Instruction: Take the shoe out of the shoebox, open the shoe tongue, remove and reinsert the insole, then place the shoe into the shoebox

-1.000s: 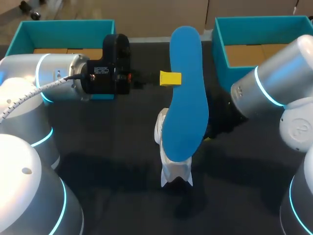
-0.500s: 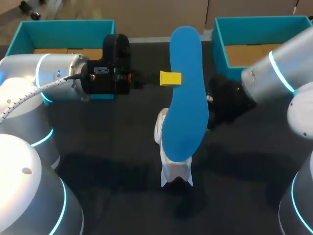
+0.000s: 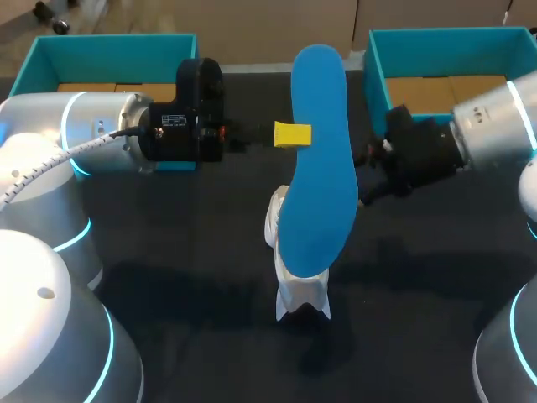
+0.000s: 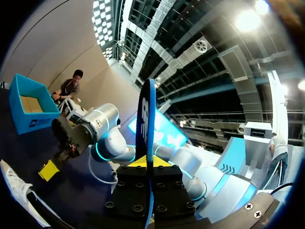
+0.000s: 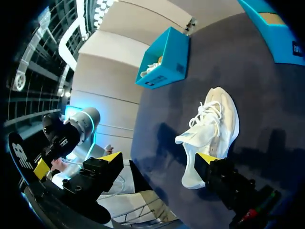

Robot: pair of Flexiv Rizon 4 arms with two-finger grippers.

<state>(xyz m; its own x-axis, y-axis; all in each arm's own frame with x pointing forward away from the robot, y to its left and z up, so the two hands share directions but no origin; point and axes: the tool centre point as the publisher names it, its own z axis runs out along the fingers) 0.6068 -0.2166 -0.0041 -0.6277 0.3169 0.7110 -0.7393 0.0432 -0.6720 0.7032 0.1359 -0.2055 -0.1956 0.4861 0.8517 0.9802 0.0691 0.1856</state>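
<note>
Our left hand [image 3: 292, 134] grips the insole [image 3: 319, 168] lengthwise above the shoe [image 5: 209, 129], while our right hand [image 5: 159, 159], wide open and empty, sits nearer the shoe.

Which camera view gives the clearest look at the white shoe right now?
The right wrist view: the white shoe lies whole on the dark table, laces visible. In the head view the blue insole covers most of it, leaving only edges. The left wrist view catches just a sliver.
</note>
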